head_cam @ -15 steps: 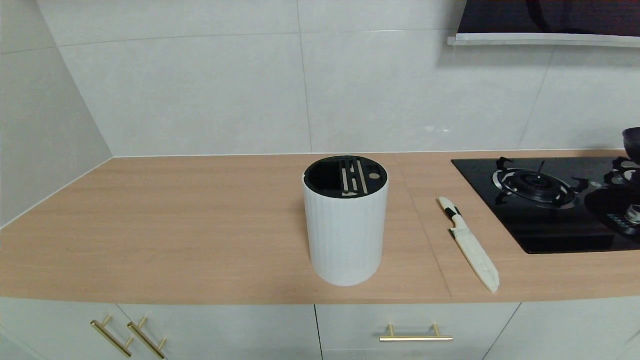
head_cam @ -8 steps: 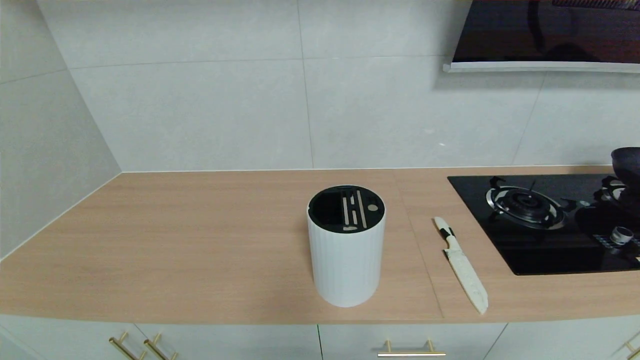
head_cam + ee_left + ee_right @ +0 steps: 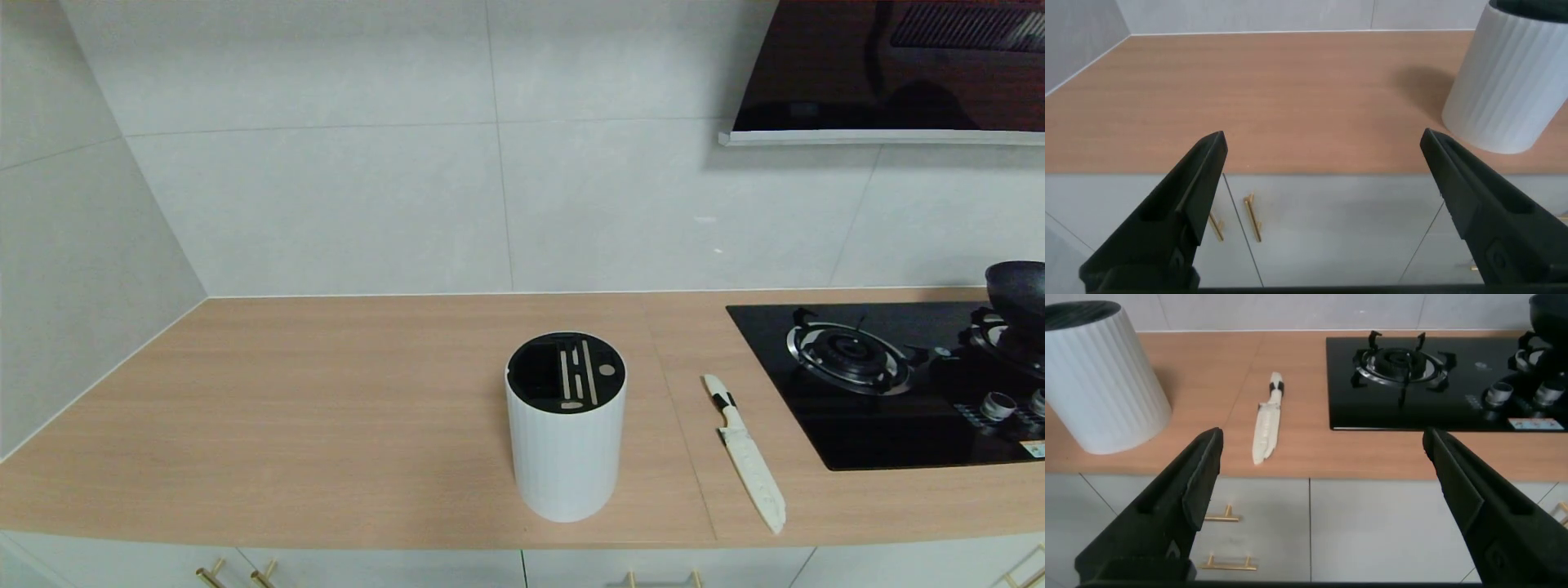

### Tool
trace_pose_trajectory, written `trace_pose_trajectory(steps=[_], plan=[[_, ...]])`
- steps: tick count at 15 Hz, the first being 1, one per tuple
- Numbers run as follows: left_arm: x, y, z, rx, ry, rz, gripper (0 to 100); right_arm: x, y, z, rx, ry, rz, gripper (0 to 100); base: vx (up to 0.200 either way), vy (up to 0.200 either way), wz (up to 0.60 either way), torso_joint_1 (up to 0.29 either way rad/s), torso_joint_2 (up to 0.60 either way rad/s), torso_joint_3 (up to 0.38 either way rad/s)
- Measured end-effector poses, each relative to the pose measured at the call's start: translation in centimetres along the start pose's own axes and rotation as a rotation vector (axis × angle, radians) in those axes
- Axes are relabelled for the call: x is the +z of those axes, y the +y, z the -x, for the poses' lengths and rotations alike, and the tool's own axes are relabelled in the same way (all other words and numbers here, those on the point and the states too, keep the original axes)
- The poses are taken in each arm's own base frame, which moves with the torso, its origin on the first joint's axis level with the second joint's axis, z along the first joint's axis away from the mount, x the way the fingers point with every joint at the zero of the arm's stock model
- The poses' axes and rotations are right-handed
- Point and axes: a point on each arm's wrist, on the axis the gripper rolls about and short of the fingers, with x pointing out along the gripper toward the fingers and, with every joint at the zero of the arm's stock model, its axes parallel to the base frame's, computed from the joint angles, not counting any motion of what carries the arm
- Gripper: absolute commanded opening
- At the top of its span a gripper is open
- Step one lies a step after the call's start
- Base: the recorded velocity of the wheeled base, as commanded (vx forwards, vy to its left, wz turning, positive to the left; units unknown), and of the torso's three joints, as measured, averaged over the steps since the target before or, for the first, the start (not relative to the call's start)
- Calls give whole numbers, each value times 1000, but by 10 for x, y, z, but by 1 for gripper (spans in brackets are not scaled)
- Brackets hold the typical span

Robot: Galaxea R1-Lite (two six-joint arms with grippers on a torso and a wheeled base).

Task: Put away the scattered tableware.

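A white ribbed holder [image 3: 566, 441] with a black slotted top stands near the counter's front edge; it also shows as the holder [image 3: 1507, 77] and the holder [image 3: 1100, 376] in the wrist views. A cream knife [image 3: 744, 453] with a black band on its handle lies flat to the right of it, the knife [image 3: 1267, 420] pointing its blade toward the counter edge. My left gripper [image 3: 1323, 204] is open, in front of the counter and left of the holder. My right gripper [image 3: 1323, 498] is open too, in front of the counter near the knife. Both hold nothing.
A black gas hob [image 3: 894, 380] with burners and knobs fills the counter's right end, a dark pan [image 3: 1016, 286] on its far burner. A range hood [image 3: 890, 73] hangs above. White cabinet fronts with gold handles [image 3: 1253, 216] lie below the wooden counter [image 3: 326, 408].
The head view has shifted: the counter, holder and knife sit lower and smaller in the picture, so the camera rose or drew back. The objects themselves have not moved.
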Motion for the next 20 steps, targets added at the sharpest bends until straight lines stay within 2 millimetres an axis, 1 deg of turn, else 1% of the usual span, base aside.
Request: trace_pose_trajectory(steps=[10, 11, 13, 15, 16, 18, 20], plan=[[0, 0, 0, 0, 0, 1, 100, 2, 0, 0, -12, -8, 5, 100, 0, 0, 0, 0, 0, 0], [0, 0, 0, 0, 0, 0, 100, 7, 0, 2, -11, -26, 1, 100, 0, 0, 0, 0, 0, 0], [0, 0, 0, 0, 0, 0, 100, 31, 0, 10, 11, -90, -8, 100, 0, 0, 0, 0, 0, 0], [0, 0, 0, 0, 0, 0, 100, 47, 1, 10, 50, -68, -10, 100, 0, 0, 0, 0, 0, 0], [0, 0, 0, 0, 0, 0, 100, 54, 1, 6, 68, -36, -12, 100, 0, 0, 0, 0, 0, 0], [0, 0, 0, 0, 0, 1, 100, 68, 2, -9, 109, 60, -20, 100, 0, 0, 0, 0, 0, 0], [0, 0, 0, 0, 0, 1, 100, 81, 2, -34, 146, 195, -36, 100, 0, 0, 0, 0, 0, 0]])
